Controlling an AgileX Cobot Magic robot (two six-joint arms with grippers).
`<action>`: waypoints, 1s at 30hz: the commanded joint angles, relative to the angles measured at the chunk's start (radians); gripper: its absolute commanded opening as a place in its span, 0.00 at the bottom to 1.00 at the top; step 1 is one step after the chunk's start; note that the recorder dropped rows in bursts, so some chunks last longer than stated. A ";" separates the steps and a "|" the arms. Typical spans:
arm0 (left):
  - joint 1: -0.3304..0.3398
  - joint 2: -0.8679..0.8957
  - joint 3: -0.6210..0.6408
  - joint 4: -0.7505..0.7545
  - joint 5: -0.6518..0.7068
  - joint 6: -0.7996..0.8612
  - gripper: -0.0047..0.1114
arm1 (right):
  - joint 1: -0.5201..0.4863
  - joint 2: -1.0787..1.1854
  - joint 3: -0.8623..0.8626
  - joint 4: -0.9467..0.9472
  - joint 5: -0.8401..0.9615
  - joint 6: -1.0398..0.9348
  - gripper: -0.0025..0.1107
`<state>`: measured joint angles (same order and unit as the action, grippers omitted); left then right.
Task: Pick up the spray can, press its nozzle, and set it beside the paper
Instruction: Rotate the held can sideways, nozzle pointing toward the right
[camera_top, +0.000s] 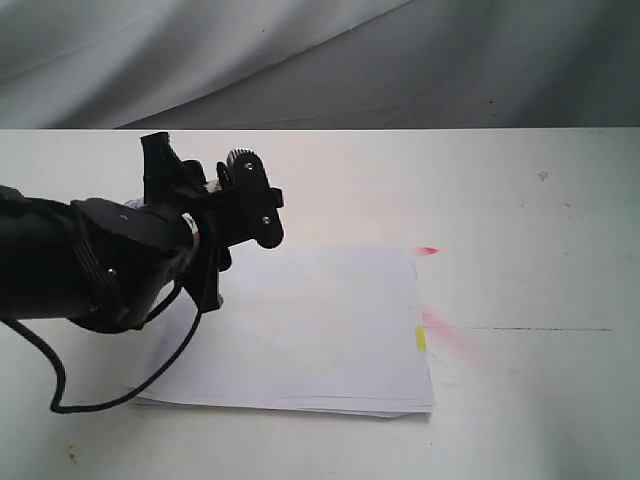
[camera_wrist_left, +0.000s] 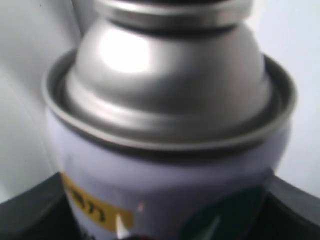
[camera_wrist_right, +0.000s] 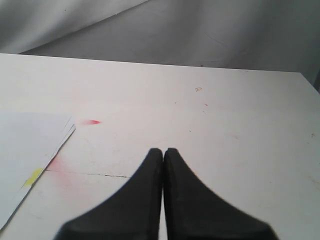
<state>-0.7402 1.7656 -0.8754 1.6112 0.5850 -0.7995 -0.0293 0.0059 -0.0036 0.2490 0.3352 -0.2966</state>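
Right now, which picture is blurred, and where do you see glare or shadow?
Left wrist view: the spray can fills the frame, soft, label print unreadable, with a glare patch on its dome. Right wrist view: the shut right pincer is blurred, the table behind it sharper. Exterior view: even light, a thin shadow under the paper.

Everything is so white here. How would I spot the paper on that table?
On the white table, look beside the black robot arm. The paper lies flat there, a thin stack; its yellow tab and shadowed edges set it off from the tabletop.
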 joint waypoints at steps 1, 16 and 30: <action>-0.058 0.030 -0.006 0.068 0.177 -0.094 0.04 | -0.008 -0.006 0.004 -0.012 -0.002 -0.001 0.02; -0.102 0.074 0.000 0.069 0.211 -0.128 0.04 | -0.008 -0.006 0.004 -0.012 -0.002 -0.001 0.02; -0.102 0.074 0.000 0.069 0.222 -0.128 0.04 | 0.030 -0.006 0.004 -0.008 -0.008 -0.001 0.02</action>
<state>-0.8380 1.8476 -0.8752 1.6610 0.7768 -0.9083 -0.0029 0.0059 -0.0036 0.2490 0.3352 -0.2966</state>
